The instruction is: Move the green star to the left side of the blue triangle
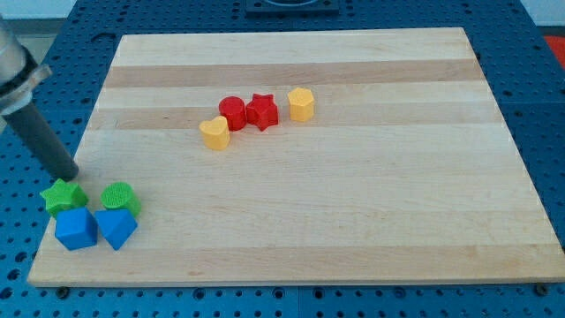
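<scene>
The green star [64, 196] lies near the board's bottom left corner, touching the top of a blue cube [76, 229]. The blue triangle [116, 228] sits just right of the cube, with a green cylinder [118, 197] touching its top. My tip [71, 177] is at the star's upper right edge, touching or nearly touching it; the rod slants up toward the view's top left.
A cluster sits at the upper middle of the wooden board [353, 221]: a yellow block [214, 133], a red cylinder [232, 112], a red star [261, 111] and a yellow hexagonal block [301, 103]. The board's left edge is close to the star.
</scene>
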